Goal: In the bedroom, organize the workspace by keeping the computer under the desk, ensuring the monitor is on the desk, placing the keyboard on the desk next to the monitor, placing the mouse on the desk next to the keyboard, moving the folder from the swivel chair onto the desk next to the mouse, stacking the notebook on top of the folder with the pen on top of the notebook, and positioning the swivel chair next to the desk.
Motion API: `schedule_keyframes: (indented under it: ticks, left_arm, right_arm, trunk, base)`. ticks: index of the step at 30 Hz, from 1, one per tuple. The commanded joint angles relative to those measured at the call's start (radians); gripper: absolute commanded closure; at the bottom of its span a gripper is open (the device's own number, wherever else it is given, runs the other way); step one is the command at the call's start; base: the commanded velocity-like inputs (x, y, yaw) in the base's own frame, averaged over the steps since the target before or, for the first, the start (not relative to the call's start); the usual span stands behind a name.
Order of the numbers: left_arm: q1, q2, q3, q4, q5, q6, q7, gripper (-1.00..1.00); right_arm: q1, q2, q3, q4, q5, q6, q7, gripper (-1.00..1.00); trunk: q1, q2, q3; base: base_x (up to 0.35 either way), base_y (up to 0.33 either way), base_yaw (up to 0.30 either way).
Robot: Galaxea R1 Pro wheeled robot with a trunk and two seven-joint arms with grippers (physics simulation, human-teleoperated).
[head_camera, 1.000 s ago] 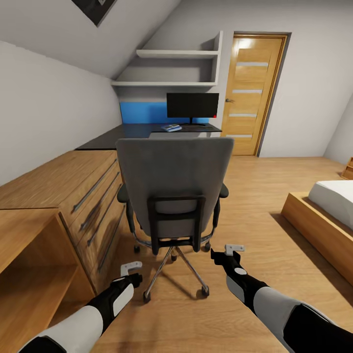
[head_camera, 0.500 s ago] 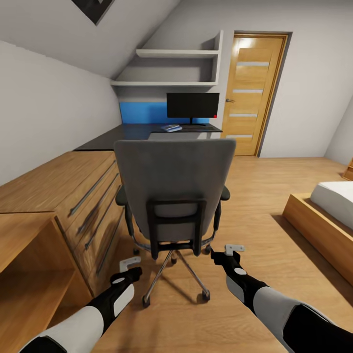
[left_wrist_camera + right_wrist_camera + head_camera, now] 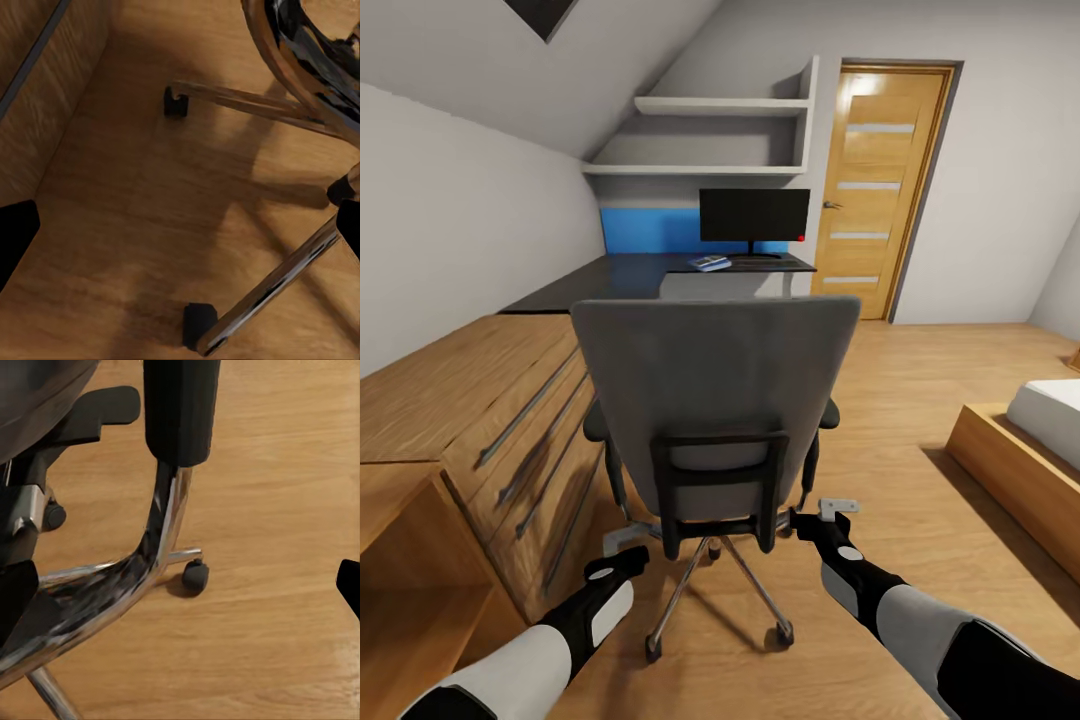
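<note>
The swivel chair (image 3: pixel 715 370) stands right in front of me with its grey backrest toward me, hiding its seat and the folder. Beyond it, the black monitor (image 3: pixel 753 215) stands on the black-topped desk (image 3: pixel 600 278). A small blue-and-white item (image 3: pixel 709 262) lies before the monitor, too small to name. My left gripper (image 3: pixel 622 548) hangs open low by the chair's chrome base (image 3: pixel 255 101). My right gripper (image 3: pixel 822 513) is open beside the chair's black armrest post (image 3: pixel 180 405). Neither gripper holds anything.
A light-wood drawer chest (image 3: pixel 490 410) runs along the left wall, close to the chair. A bed (image 3: pixel 1025 450) lies at the right, with open wood floor (image 3: pixel 900 400) between. A wooden door (image 3: pixel 880 190) and wall shelves (image 3: pixel 710 135) are at the back.
The view has come closer to the chair, so its backrest looms larger. Both grippers keep their open pose, now nearer the chair's base.
</note>
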Motion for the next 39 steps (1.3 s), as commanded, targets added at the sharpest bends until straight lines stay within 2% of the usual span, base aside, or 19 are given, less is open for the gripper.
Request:
schedule_keyframes:
  ticks: [1, 15, 39]
  left_arm:
    - [-0.001, 0.0, -0.01, -0.001, 0.005, -0.002, 0.004, -1.0]
    - [-0.001, 0.002, -0.008, 0.0, 0.003, -0.004, 0.005, -1.0]
    - [-0.002, 0.002, -0.008, 0.0, 0.003, -0.004, 0.005, -1.0]
  right_arm:
    - [-0.001, 0.0, 0.008, 0.0, -0.006, -0.002, -0.005, -1.0]
    - [-0.001, 0.0, 0.009, 0.0, -0.006, -0.002, -0.005, -1.0]
    - [-0.001, 0.0, 0.008, -0.001, -0.006, -0.002, -0.007, -1.0]
  trunk:
    - [0.0, 0.0, -0.001]
    - [0.0, 0.0, 0.002]
    - [0.0, 0.0, 0.002]
  base:
    - [0.301, 0.0, 0.0]
    - [0.31, -0.019, -0.024]
    - [0.318, -0.147, 0.0]
